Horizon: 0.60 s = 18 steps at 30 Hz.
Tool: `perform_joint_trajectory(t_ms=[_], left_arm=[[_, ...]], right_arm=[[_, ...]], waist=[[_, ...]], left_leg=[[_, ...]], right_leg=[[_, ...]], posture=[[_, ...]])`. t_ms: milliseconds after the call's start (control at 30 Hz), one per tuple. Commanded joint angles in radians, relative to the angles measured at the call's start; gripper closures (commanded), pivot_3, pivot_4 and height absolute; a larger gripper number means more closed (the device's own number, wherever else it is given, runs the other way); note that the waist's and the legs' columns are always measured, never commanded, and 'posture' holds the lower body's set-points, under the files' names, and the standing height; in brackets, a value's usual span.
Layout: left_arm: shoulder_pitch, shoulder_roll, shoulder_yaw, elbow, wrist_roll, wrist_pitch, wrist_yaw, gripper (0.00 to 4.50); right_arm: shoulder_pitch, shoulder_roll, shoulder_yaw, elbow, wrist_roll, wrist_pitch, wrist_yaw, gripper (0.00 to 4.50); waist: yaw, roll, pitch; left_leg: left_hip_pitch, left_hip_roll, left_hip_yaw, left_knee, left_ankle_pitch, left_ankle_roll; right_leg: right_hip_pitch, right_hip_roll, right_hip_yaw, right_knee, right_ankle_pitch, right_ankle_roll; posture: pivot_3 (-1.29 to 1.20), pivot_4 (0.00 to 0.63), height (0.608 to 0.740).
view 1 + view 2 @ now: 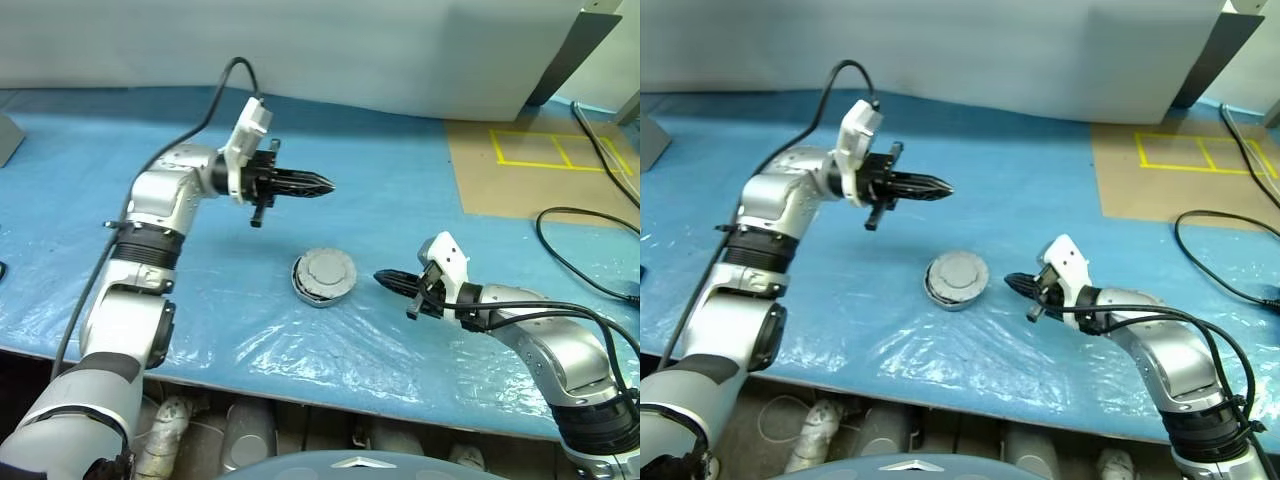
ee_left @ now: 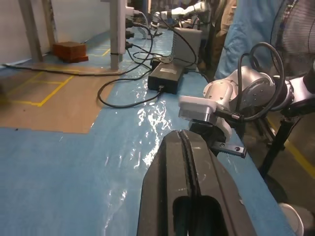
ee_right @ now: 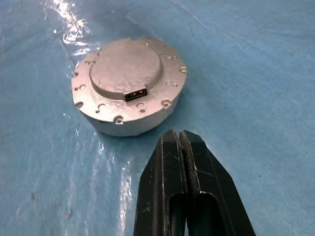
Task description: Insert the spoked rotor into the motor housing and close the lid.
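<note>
The motor housing (image 1: 316, 293) sits mid-table as a round silver puck, and the lid (image 1: 326, 268) sits askew on top of it, smooth grey face up. In the right wrist view the lid (image 3: 125, 69) shows a small connector slot above the housing's wall (image 3: 123, 125). The spoked rotor is hidden. My left gripper (image 1: 325, 184) hangs above and behind the housing, level, pointing right, shut and empty. My right gripper (image 1: 382, 277) is low, just right of the housing, pointing at it, shut and empty, apart from it.
Crinkled blue plastic sheet (image 1: 420, 200) covers the table. A brown board with yellow tape (image 1: 540, 160) lies at the back right. Black cables (image 1: 585, 250) loop along the right side. The table's front edge (image 1: 300, 385) runs close to me.
</note>
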Motion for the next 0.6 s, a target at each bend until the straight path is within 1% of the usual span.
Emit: perform_joint_trajectory(t_ms=[33, 100, 167, 233, 267, 367, 400, 500, 600], left_arm=[[0.072, 0.064, -0.007, -0.062, 0.047, -0.016, 0.013, 4.49], [0.128, 0.096, -0.003, -0.078, 0.077, -0.041, 0.040, 4.50], [0.171, 0.118, 0.004, -0.084, 0.106, -0.065, 0.075, 4.50], [0.214, 0.140, 0.011, -0.107, 0.127, -0.083, 0.105, 4.50], [0.235, 0.152, 0.018, -0.125, 0.119, -0.063, 0.112, 4.50], [0.290, 0.186, 0.037, -0.182, 0.094, -0.030, 0.117, 4.50], [0.312, 0.192, 0.044, -0.204, 0.093, -0.027, 0.130, 4.50], [0.362, 0.198, 0.066, -0.255, 0.083, -0.003, 0.176, 4.50], [0.395, 0.207, 0.072, -0.287, 0.075, 0.015, 0.195, 4.50]], right_arm=[[-0.041, 0.008, 0.000, -0.031, -0.007, -0.030, -0.011, 4.50], [-0.096, 0.037, 0.011, -0.008, -0.024, -0.047, -0.034, 4.08], [-0.134, 0.066, 0.022, 0.003, -0.004, -0.044, -0.024, 3.53], [-0.162, 0.093, 0.028, 0.002, 0.035, -0.022, -0.006, 2.80], [-0.172, 0.097, 0.035, 0.003, 0.047, -0.014, 0.009, 2.47], [-0.190, 0.094, 0.062, 0.025, 0.044, -0.018, 0.043, 1.40], [-0.197, 0.096, 0.078, 0.038, 0.042, -0.023, 0.058, 1.11], [-0.230, 0.112, 0.123, 0.092, 0.018, -0.043, 0.081, 0.02], [-0.275, 0.132, 0.165, 0.150, -0.017, -0.073, 0.092, 0.02]], waist=[[0.000, 0.000, 0.000], [0.001, 0.000, 0.000], [0.002, 0.000, 0.000], [0.004, 0.000, 0.000], [0.005, 0.000, 0.000], [0.005, 0.000, 0.000], [0.004, 0.000, 0.000], [0.002, 0.000, 0.000], [0.000, 0.000, 0.000]], left_leg=[[0.000, 0.000, 0.000, 0.000, 0.000, 0.000], [-0.001, 0.001, 0.000, 0.000, 0.000, 0.000], [-0.002, 0.002, 0.000, 0.001, 0.000, 0.000], [-0.002, 0.003, 0.000, 0.002, 0.000, 0.000], [-0.002, 0.003, 0.000, 0.002, 0.000, 0.000], [-0.003, 0.003, 0.000, 0.002, 0.000, 0.000], [-0.003, 0.003, 0.000, 0.002, 0.000, 0.000], [-0.003, 0.003, 0.000, 0.002, 0.000, 0.000], [-0.002, 0.004, 0.000, 0.003, 0.000, 0.000]], right_leg=[[0.000, 0.000, 0.000, 0.000, 0.000, 0.000], [-0.001, 0.000, 0.000, -0.001, 0.000, 0.000], [-0.001, -0.001, 0.000, -0.001, 0.000, 0.000], [-0.001, -0.001, -0.001, 0.000, 0.000, 0.000], [-0.001, -0.001, -0.001, 0.000, 0.000, 0.000], [-0.001, -0.001, -0.001, -0.001, 0.000, 0.000], [-0.001, -0.001, -0.001, -0.001, 0.000, 0.000], [-0.001, -0.001, -0.001, 0.000, 0.000, 0.000], [-0.001, -0.001, -0.001, 0.002, 0.000, 0.000]], posture=[[0.00, 0.150, 0.740], [0.00, 0.150, 0.740], [0.00, 0.150, 0.740], [0.00, 0.150, 0.740], [0.00, 0.150, 0.740], [0.00, 0.150, 0.740], [0.00, 0.150, 0.740], [0.00, 0.150, 0.740], [0.00, 0.150, 0.740]])
